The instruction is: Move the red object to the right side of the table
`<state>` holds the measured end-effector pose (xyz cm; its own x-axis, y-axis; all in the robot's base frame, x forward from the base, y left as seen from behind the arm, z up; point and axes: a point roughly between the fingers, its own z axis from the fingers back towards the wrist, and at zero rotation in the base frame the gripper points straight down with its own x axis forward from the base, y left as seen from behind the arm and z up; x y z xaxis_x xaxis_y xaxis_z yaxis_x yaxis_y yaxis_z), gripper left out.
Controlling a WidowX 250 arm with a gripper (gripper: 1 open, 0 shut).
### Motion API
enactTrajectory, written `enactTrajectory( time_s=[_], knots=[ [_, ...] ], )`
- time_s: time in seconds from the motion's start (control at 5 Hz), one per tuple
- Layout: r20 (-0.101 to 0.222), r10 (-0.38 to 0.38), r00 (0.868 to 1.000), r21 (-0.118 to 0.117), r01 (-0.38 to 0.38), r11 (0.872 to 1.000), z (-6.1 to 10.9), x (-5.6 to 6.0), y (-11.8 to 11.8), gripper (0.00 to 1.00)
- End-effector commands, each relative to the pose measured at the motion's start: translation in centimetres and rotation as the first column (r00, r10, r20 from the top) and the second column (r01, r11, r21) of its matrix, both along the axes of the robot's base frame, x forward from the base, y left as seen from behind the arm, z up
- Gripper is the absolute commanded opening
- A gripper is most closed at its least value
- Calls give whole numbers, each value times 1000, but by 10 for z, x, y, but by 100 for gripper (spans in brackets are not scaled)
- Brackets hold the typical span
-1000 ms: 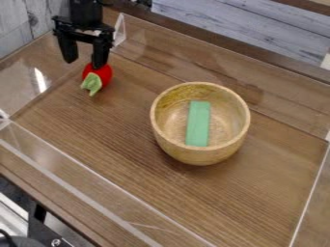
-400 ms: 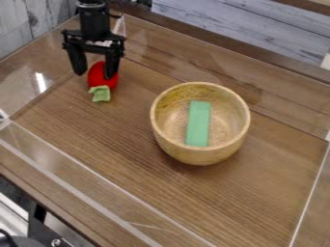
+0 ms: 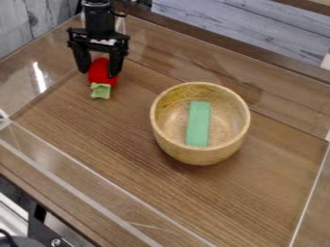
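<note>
Dark wood-grain desk (image 3: 129,193), walled in clear acrylic, fills the view. A wooden bowl (image 3: 200,123) sits right of centre with a green block (image 3: 199,123) lying inside it. Over at the far left, the gripper (image 3: 99,64) has shifted from beside the red object (image 3: 98,74) to directly over it, jaws spread wide and straddling it, not yet closed. That suggests the grasp is next; the carry to the right side remains undone.
</note>
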<state>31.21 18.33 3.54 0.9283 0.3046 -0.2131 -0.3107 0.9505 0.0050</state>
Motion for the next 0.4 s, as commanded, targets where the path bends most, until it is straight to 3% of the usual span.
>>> enactTrajectory(
  time_s=[0.0, 0.2],
  knots=[
    [49, -50, 998, 32, 48, 998, 32, 6, 3, 100],
    [44, -97, 994, 21, 96, 995, 44, 5, -2, 100]
  ],
)
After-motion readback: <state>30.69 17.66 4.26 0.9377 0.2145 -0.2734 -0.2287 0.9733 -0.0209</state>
